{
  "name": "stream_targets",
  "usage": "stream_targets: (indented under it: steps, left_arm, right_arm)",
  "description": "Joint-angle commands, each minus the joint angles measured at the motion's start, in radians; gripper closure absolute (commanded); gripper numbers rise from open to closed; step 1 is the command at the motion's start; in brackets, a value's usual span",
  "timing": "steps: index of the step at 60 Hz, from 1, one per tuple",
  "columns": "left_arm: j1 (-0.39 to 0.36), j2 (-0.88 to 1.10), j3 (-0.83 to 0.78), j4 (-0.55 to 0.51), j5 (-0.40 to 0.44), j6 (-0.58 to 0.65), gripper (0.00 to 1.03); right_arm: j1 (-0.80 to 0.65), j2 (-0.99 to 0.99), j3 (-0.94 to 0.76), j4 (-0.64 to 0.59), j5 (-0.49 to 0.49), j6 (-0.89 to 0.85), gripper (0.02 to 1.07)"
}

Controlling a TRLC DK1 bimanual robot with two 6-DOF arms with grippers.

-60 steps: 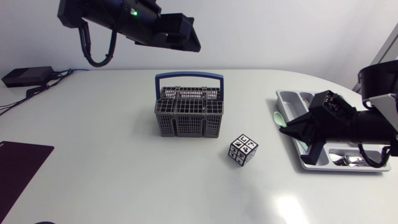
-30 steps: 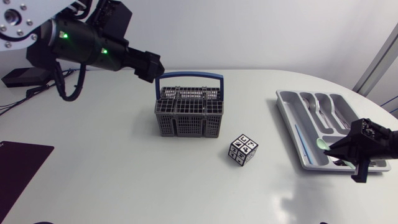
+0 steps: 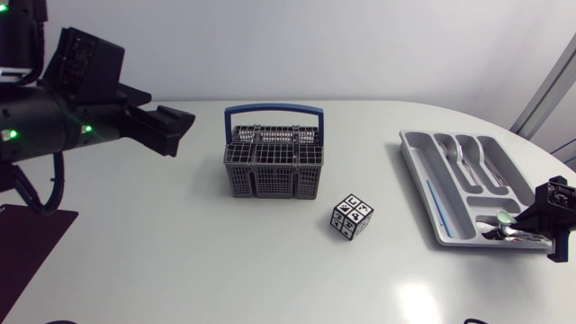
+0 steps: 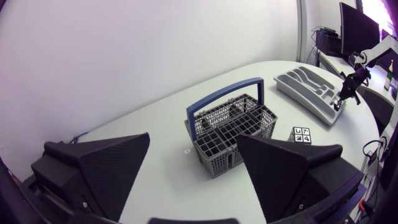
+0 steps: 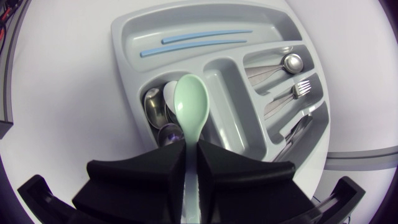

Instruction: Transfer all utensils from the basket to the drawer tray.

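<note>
Two black grippers are seen, well apart. The right gripper [image 5: 191, 148] is clenched on the handle of a mint-green spoon [image 5: 191, 107], with one finger pressed against each side. The spoon's bowl juts out ahead of the fingertips. It is held over the compartment of the grey drawer tray [image 5: 124, 31] in which metal spoons [image 5: 152, 109] are already lying. Whether it touches them cannot be told. Two light-blue sticks [image 5: 205, 38] lie in the long compartment at the tray's far side. Forks [image 5: 292, 92] and further metal cutlery lie in the compartments beside the spoon.

In the head view the right gripper [image 3: 533, 216] is found at the near end of the drawer tray [image 3: 414, 144], with the mint-green spoon [image 3: 506, 217] pointing into it.

The left gripper [image 4: 193, 142] is held spread wide, with nothing between its fingers. The grey cutlery basket [image 4: 230, 130] with its blue handle stands ahead of it on the white table [image 4: 155, 124]. In the head view the left gripper [image 3: 169, 128] is raised to one side of the cutlery basket [image 3: 273, 166].

Some lettering can be made out. Black letters and digits on white squares are carried by a small cube [image 3: 352, 216], which stands between basket and tray.
</note>
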Motion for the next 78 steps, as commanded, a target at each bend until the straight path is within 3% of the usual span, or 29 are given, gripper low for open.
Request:
stream_targets:
  steps: [1,11,21,24,28,29,39,53,65,78]
  left_arm:
    - [0.004,-0.071,-0.073,0.028,-0.03,0.012,0.05]
    - [0.002,-0.187,-0.182,0.068,-0.057,0.012,0.05]
    - [0.004,-0.286,-0.274,0.083,-0.084,0.012,0.05]
    - [0.004,-0.324,-0.306,0.092,-0.088,0.012,0.05]
    - [0.005,-0.367,-0.337,0.096,-0.096,0.012,0.05]
    - [0.007,-0.385,-0.348,0.097,-0.099,0.012,0.05]
    - [0.045,-0.484,-0.406,0.094,-0.1,0.011,0.05]
    - [0.071,-0.611,-0.453,0.056,-0.1,0.012,0.05]
    - [0.134,-0.692,-0.55,0.099,-0.066,-0.025,0.06]
    - [0.207,-0.772,-0.661,0.158,-0.024,-0.073,0.06]
  right_arm:
    - [-0.005,0.033,0.021,0.006,0.017,-0.062,0.92]
    - [0.011,0.029,-0.034,0.082,0.077,-0.082,0.79]
    - [0.007,-0.03,-0.101,0.181,0.072,-0.082,0.49]
    - [0.002,-0.065,-0.12,0.205,0.052,-0.081,0.39]
    - [-0.002,-0.114,-0.13,0.193,0.041,-0.076,0.07]
    - [-0.002,-0.129,-0.137,0.188,0.035,-0.076,0.06]
    - [-0.01,-0.287,-0.183,0.158,-0.049,-0.029,0.06]
    - [-0.007,-0.468,-0.204,0.007,-0.131,0.065,0.06]
    - [0.024,-0.629,-0.249,-0.037,-0.224,0.281,0.06]
    - [0.143,-0.797,-0.354,-0.037,-0.238,0.525,0.06]
